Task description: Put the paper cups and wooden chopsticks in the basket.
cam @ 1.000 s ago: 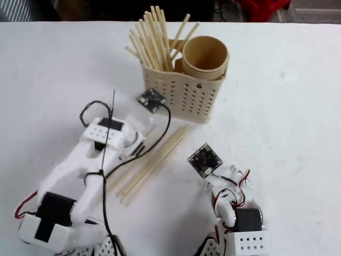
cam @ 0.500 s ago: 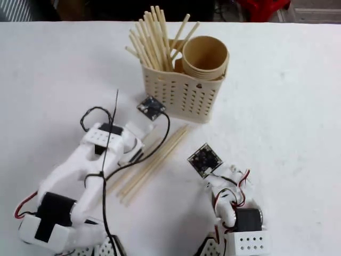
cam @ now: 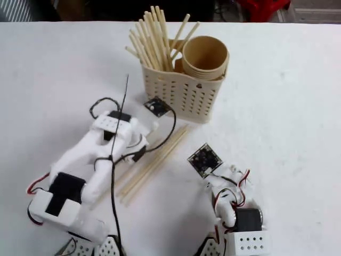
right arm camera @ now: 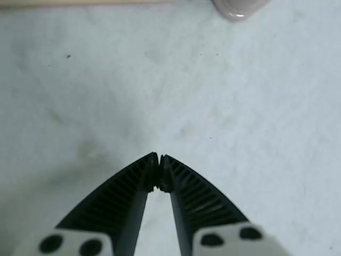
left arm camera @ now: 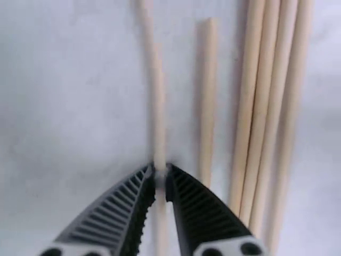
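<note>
Left gripper point(left arm camera: 160, 173): closed narrow on one held chopstick point(left arm camera: 154, 96), stick running straight out between tips; lifted or flat on table point(cam: 277, 138), cannot tell. Just beside it, loose chopsticks point(left arm camera: 266, 106), roughly parallel, one lone stick nearest, rest bunched and touching. From high view, same sticks as a diagonal bundle on near side of basket point(cam: 184, 98), near-left to far-right, far tips close to basket foot. Basket at far centre, already holding paper cups point(cam: 205, 56) stacked in right part and standing chopsticks point(cam: 152, 40) fanned in left part. Right gripper point(right arm camera: 160, 173): closed on nothing, over bare table, near-right, well apart from bundle.

Step in hand, by judgement: pick-up of single stick for drop into basket. To do well: keep pinch firm, as off-centre grip likely to let long stick droop or swivel; raise straight up before swinging, to avoid dragging neighbours; tip toward upright above left part of basket, clear of fanned sticks; release low.

Left wrist view: exact pinch, one stick only, nearest neighbour apart from tips. High view: basket, route and bundle layout, with arm's own body over contact point. Right wrist view: idle closed tips, plus pale rounded thing point(right arm camera: 237, 6) at frame edge, identity unclear
</note>
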Robot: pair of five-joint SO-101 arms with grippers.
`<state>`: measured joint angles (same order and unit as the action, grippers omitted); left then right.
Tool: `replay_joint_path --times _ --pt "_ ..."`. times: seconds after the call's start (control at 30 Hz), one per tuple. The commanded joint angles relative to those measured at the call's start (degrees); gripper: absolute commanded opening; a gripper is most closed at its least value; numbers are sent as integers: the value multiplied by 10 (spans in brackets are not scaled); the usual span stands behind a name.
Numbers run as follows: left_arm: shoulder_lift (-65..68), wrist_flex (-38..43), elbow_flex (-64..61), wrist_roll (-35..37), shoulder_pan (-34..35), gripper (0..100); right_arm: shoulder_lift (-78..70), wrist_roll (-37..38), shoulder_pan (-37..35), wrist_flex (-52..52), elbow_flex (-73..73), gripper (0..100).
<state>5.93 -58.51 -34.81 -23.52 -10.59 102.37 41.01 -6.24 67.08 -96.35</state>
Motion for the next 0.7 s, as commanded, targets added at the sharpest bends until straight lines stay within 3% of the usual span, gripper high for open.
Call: replay_joint_path --times 0.0,0.13,0.43,0.67 --pt "-5 0 23 -1 13 20 2 3 -1 4 -5 19" --pt "-42 -8 23 -1 14 20 2 3 -1 4 -5 19" --pt "-236 -111 43 -1 11 20 2 3 -1 4 -5 19" --pt "-404 -212 236 4 7 20 2 3 -1 4 -5 19"
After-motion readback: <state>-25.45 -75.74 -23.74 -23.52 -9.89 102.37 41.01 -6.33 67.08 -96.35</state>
